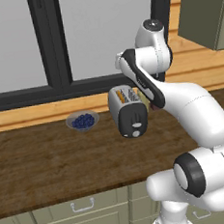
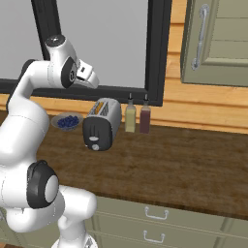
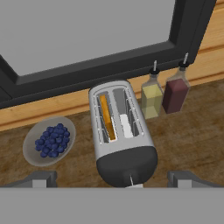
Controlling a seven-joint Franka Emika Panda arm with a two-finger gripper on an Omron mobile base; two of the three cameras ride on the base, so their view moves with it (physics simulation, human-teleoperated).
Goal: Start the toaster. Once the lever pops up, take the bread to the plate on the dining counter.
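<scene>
We are at the first step, starting the toaster [image 3: 122,135], which stands on the worktop [image 1: 36,165] below the window with the bread [image 3: 106,117] down in one slot; our gripper [image 3: 112,178] hangs above its black end panel, fingers spread fully wide and holding nothing. Next, we judge, the gripper must come down onto the lever [image 3: 131,180] on that panel and press it. A bowl of blueberries [image 3: 49,141] sits beside the toaster and two bottles [image 3: 162,92] on its other side, neither blocking the panel.
</scene>
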